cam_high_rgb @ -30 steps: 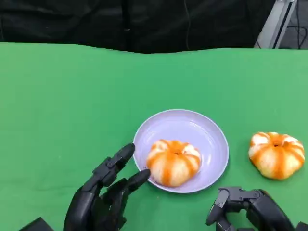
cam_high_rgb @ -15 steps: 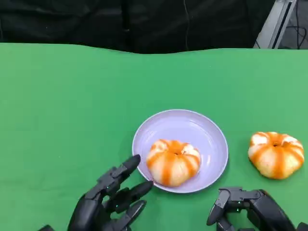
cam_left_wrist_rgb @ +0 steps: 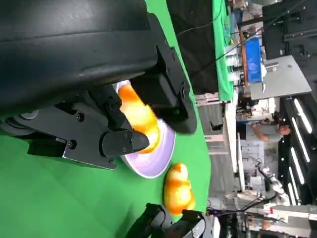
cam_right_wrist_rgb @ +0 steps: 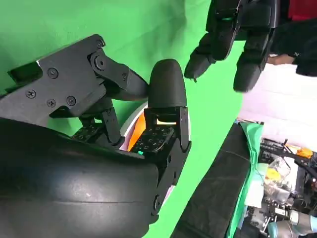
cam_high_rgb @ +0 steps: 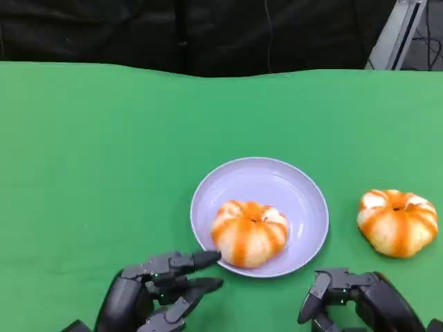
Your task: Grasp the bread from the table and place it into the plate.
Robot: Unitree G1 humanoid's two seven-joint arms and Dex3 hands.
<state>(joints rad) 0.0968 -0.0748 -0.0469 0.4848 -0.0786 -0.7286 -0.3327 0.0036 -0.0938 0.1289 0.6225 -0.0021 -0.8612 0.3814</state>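
Surface [cam_high_rgb: 104, 138]: green cloth, backed by a dark drape along the far edge.

Plate [cam_high_rgb: 291, 181]: pale lilac, round, set on the surface near its front middle. It is also seen in the left wrist view [cam_left_wrist_rgb: 166, 153], past the fingers.

Bread [cam_high_rgb: 249, 233]: round bun, orange-striped on a pale crust, lying inside the plate against its near-left rim. It is seen between the black fingers in the left wrist view [cam_left_wrist_rgb: 141, 116].

Second bun [cam_high_rgb: 397, 222]: same kind, resting on the surface to the right of the plate, apart from its rim; also seen in the left wrist view [cam_left_wrist_rgb: 178, 188].

Left hand [cam_high_rgb: 156, 294]: placed at the lower left, just in front of the plate. Nothing is held; the fingers [cam_high_rgb: 197, 261] are stretched out and apart, the foremost tip lying close beside the plate's near-left rim. Contact with the rim cannot be told.

Right hand [cam_high_rgb: 353, 297]: placed at the lower right, in front of the second bun and apart from it. Nothing is gripped; the fingers are bent, and how far they are closed cannot be told.
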